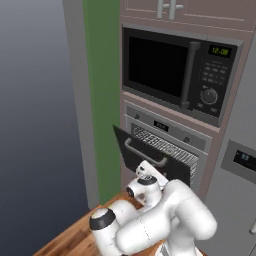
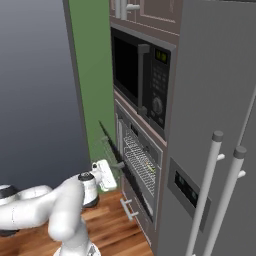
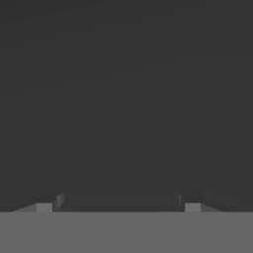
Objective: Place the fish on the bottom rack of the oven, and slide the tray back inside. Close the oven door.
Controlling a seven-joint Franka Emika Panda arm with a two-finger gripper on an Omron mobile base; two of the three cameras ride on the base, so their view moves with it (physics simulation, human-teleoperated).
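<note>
Here, in the left base view, the oven door (image 1: 150, 155) stands partly raised, tilted out from the oven (image 1: 167, 145), with the hand just beneath it — placed, I judge, to push the panel shut. The bottom rack (image 1: 165, 146) sits inside the cavity behind the door; the black microwave (image 1: 177, 72) is above.

From the right base view the door (image 2: 111, 145) is seen edge-on, still ajar. A small yellowish shape on the rack (image 2: 140, 162) may be the fish (image 2: 145, 164), though it is too small to be sure. The fridge (image 2: 215, 150) stands alongside, well clear of the door's swing.

In the hand view the gripper (image 3: 118, 205) is spread wide, holding nothing — dark door glass lies right ahead.
</note>
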